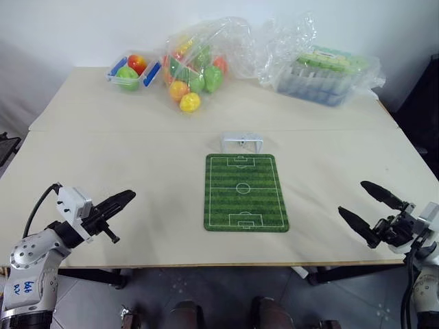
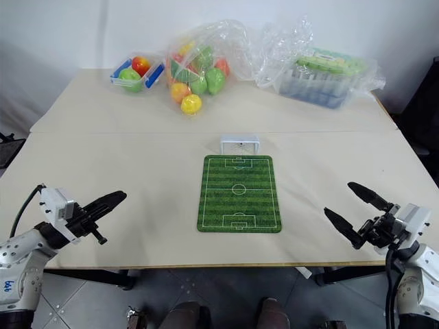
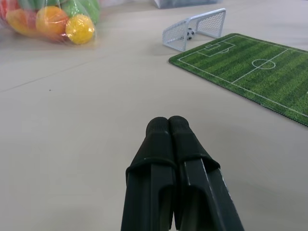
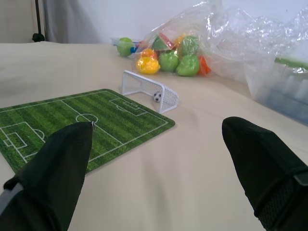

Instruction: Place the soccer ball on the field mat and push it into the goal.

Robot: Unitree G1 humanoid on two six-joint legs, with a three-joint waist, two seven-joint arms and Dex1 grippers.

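Seeing the soccer ball point(image 4: 157, 96) inside the goal point(image 4: 149, 96) beyond the field mat point(image 1: 244, 192), I judge it scored, so left end effector point(image 1: 122, 199) pressed together and right end effector point(image 1: 370, 206) spread should stay clear.

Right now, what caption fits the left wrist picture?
Shut fingers face the mat, ball inside the goal.

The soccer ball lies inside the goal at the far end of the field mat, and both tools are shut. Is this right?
Not quite. The soccer ball does lie inside the goal at the far end of the field mat, and the left tool is shut, but the right tool is open: the right wrist view shows its fingers wide apart.
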